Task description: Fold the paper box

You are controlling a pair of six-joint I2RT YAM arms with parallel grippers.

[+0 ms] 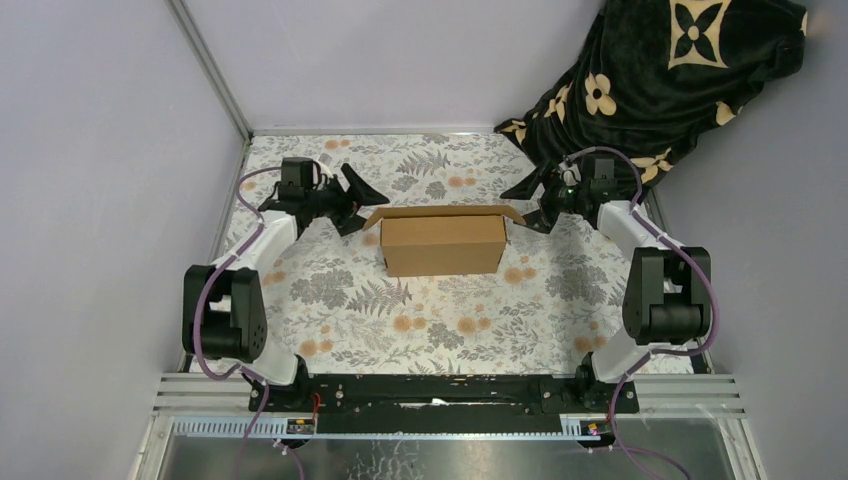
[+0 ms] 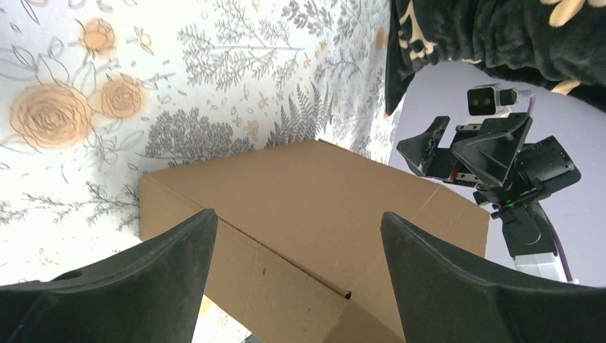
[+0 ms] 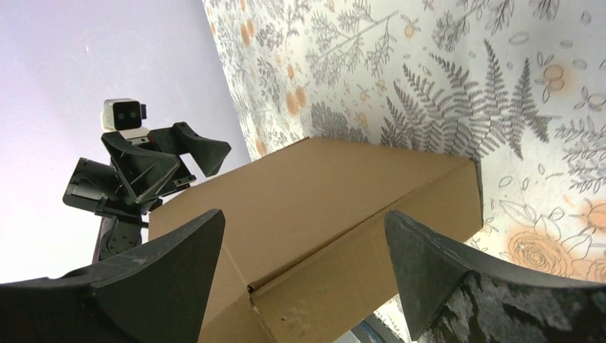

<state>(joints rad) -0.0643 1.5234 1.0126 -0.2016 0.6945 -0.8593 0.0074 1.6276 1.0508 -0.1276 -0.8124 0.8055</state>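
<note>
The paper box (image 1: 443,243) stands as a closed brown cardboard block in the middle of the floral table, long side facing me. Small flaps stick out at its two upper end corners. My left gripper (image 1: 362,208) hovers at the box's left end, jaws wide open, nothing between them. My right gripper (image 1: 524,207) mirrors it at the right end, also open and empty. In the left wrist view the box (image 2: 307,193) lies beyond the open gripper (image 2: 298,216), its end edge between the fingers. The right wrist view shows the box (image 3: 336,186) likewise in front of the open gripper (image 3: 304,214).
A dark blanket with cream flower shapes (image 1: 660,70) is heaped at the back right corner, close behind the right arm. Grey walls close the table at the left (image 1: 100,180), back and right. A metal rail (image 1: 440,395) carries both arm bases at the near edge.
</note>
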